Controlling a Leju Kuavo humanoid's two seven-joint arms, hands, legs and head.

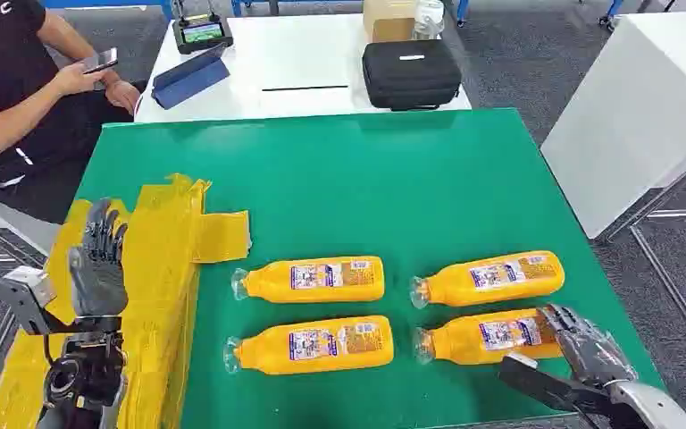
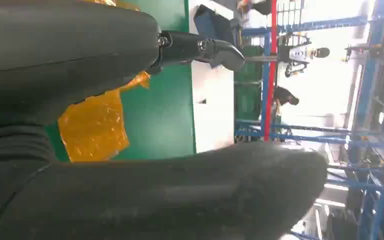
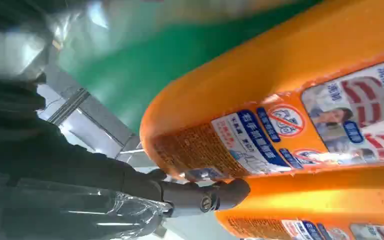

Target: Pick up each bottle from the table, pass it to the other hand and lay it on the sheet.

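Four orange bottles lie on their sides on the green table (image 1: 366, 179): far left (image 1: 313, 279), near left (image 1: 317, 344), far right (image 1: 491, 277) and near right (image 1: 482, 336). My right hand (image 1: 589, 353) is at the base end of the near-right bottle, fingers spread over it and thumb apart below; the bottle still lies flat. Up close, that bottle (image 3: 280, 100) has a dark finger (image 3: 205, 197) beside its base. My left hand (image 1: 96, 268) is raised with fingers up and apart, empty, above the crumpled yellow sheet (image 1: 165, 259) at the table's left. The sheet (image 2: 95, 125) also shows behind that hand's thumb (image 2: 155, 195).
A person (image 1: 18, 89) sits beyond the table's far-left corner, holding a phone. Behind is a white table (image 1: 304, 54) with a black case (image 1: 411, 71) and a blue tablet stand (image 1: 188, 79). Another white table (image 1: 643, 107) stands to the right.
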